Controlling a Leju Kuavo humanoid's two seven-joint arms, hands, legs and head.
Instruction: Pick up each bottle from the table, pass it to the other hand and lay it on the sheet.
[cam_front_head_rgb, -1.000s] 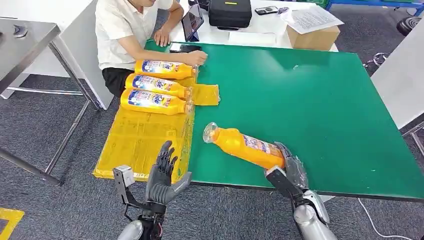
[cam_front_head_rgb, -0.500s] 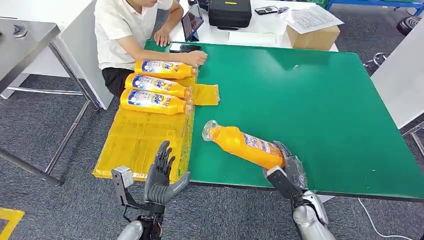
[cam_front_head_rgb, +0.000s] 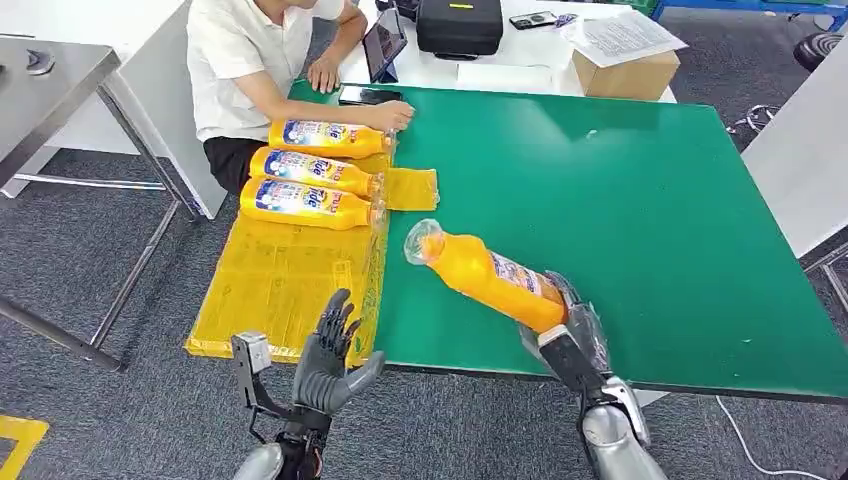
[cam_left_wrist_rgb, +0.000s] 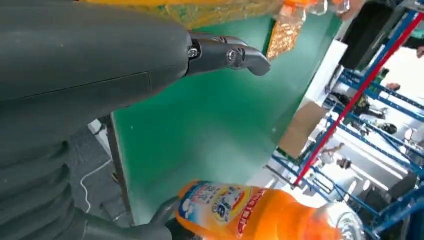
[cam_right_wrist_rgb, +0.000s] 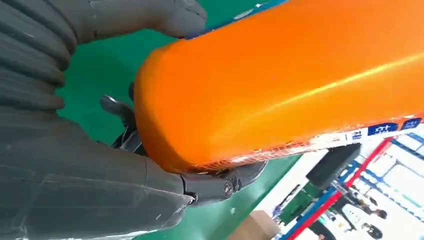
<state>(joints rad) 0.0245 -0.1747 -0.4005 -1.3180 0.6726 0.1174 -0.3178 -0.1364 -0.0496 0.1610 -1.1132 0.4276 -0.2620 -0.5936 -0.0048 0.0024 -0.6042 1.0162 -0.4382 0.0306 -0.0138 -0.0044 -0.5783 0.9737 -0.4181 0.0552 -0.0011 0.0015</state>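
Note:
My right hand grips the base end of an orange bottle and holds it tilted above the green table, clear cap pointing up and to the left. The right wrist view has the bottle's orange body pressed into that hand's palm. My left hand is open, fingers spread upward, just off the table's near edge beside the yellow sheet. Three orange bottles lie side by side at the sheet's far end. In the left wrist view the held bottle lies past my left fingers.
A person in a white shirt sits at the table's far left corner, one hand by the farthest bottle. A phone, tablet, black case and cardboard box lie beyond. A steel table stands at left.
My right hand has lifted the bottle off the table, raising its cap end and shifting it slightly left. My left hand has stayed open and in place.

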